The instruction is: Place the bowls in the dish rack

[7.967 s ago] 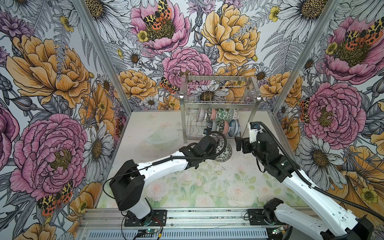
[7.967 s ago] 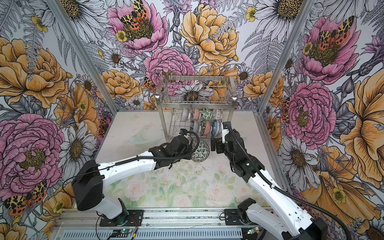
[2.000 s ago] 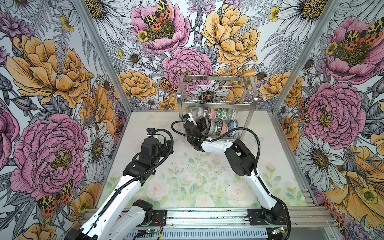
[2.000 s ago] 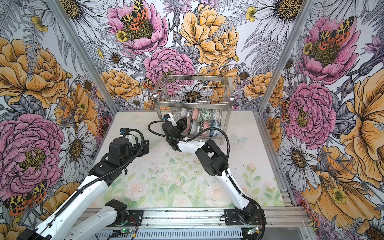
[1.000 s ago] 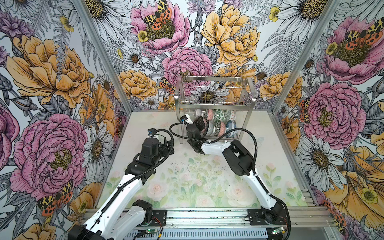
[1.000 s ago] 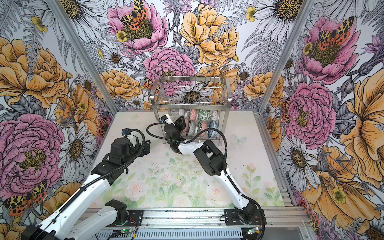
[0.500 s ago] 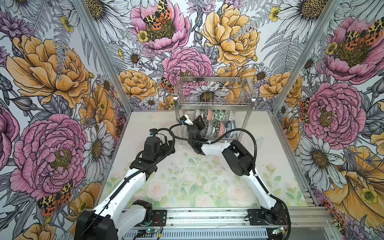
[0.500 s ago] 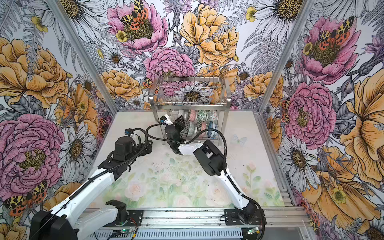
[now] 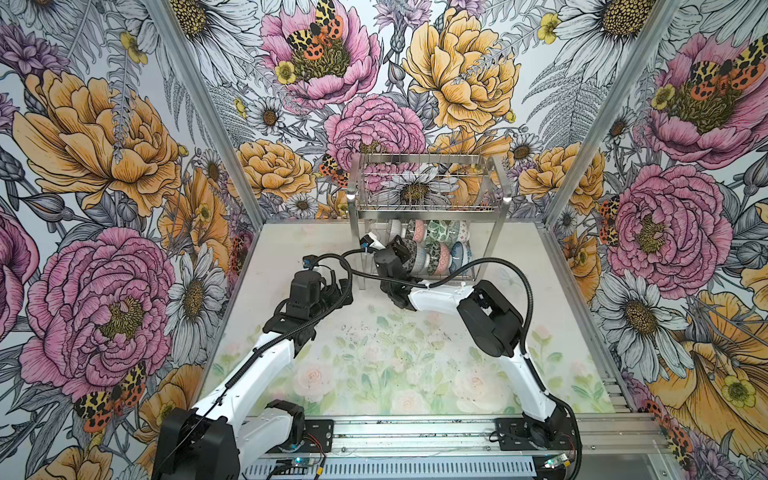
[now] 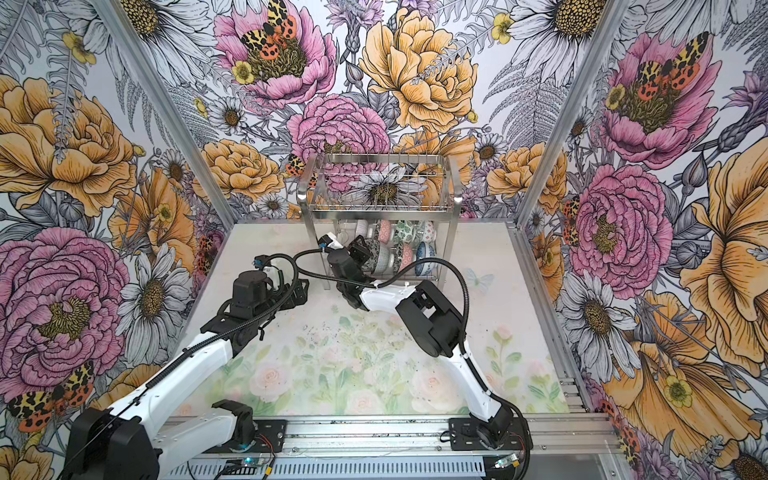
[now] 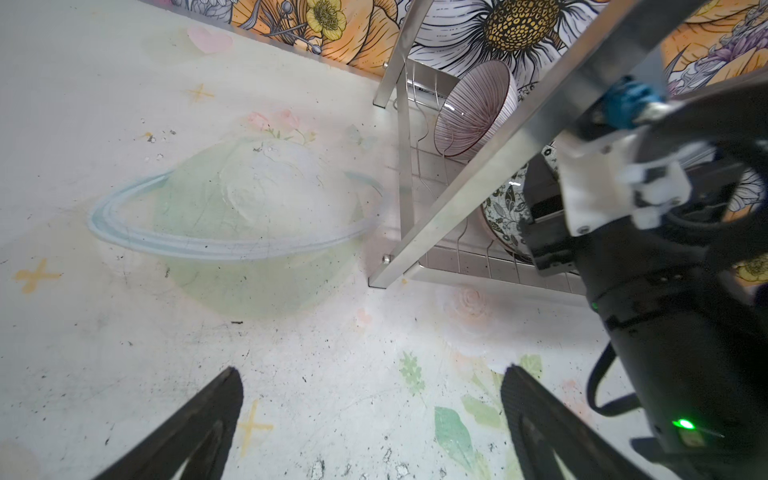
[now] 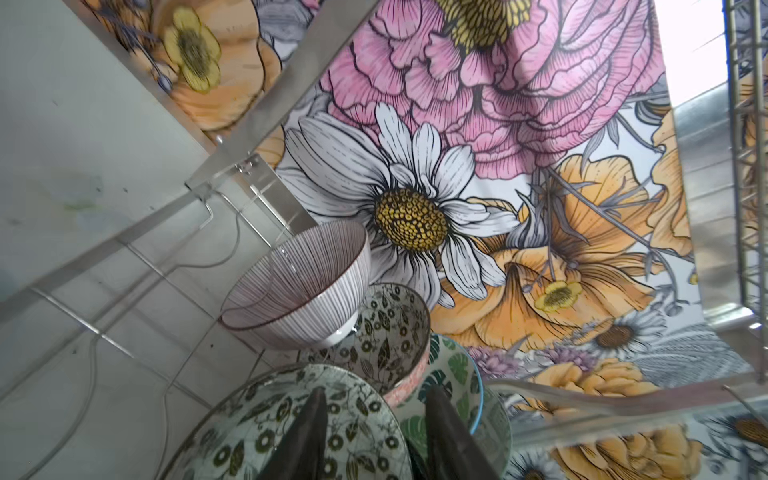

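Nearest you, the left gripper (image 9: 338, 291) hangs over the counter (image 9: 374, 374), its jaws spread wide with nothing between them, just beside the front left leg of the dish rack (image 9: 496, 232). Park it there, since no bowl shows on the counter for it to fetch. The work is with the right gripper (image 12: 370, 399), which reaches into the rack's lower tier (image 11: 457, 259). Its jaws stand partly apart astride the rim of the black-and-white floral bowl (image 12: 270, 428), one over the inside and one beyond the rim. I cannot tell whether they pinch it or have let go. That bowl sits on edge at the left end of the front row, so you are probably seating the last of the bowls (image 9: 436, 249). Check that it rests in its slot and leans on its neighbour before you open fully. Open slowly and watch that it does not roll toward the open left end. Then draw back along the line of the wrist, without dragging the rim or lifting into the bar above. Behind it the pink-lined bowl (image 12: 299, 286) stands at the left end of the back row, close enough that any forward push could knock it. Beyond, both rows look full, and the upper tier (image 9: 424, 183) shows nothing in it.
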Controlling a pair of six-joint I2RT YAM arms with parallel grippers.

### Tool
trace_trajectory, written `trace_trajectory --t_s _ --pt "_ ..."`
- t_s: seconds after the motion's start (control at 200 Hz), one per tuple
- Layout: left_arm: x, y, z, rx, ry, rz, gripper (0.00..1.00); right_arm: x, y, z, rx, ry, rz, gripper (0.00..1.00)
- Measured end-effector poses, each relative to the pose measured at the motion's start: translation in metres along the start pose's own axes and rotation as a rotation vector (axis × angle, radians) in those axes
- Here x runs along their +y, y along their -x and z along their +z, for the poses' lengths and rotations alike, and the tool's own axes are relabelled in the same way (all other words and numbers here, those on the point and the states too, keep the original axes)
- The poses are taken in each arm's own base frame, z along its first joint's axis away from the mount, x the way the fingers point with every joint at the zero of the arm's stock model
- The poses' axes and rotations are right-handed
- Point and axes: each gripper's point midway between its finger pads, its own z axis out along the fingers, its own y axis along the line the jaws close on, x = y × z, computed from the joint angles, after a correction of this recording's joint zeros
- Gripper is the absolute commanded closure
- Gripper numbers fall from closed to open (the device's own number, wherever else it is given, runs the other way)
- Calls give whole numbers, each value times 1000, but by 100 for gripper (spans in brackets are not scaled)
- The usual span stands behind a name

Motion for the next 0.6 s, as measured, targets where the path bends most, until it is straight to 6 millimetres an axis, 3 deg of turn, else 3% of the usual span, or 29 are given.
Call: trace_trajectory --t_s 0.18,0.27,0.37,0.6 --pt "-2 3 -4 -13 -8 -1 1 -22 33 -27 -71 151 133 56" --pt "-3 6 -7 -23 -12 -1 1 -24 38 -36 -78 210 162 57" --pt "-3 7 -10 -28 -15 -1 1 -12 31 -39 -52 274 156 62" --pt "-3 3 -10 -11 -18 -1 1 32 -9 -36 62 374 70 63"
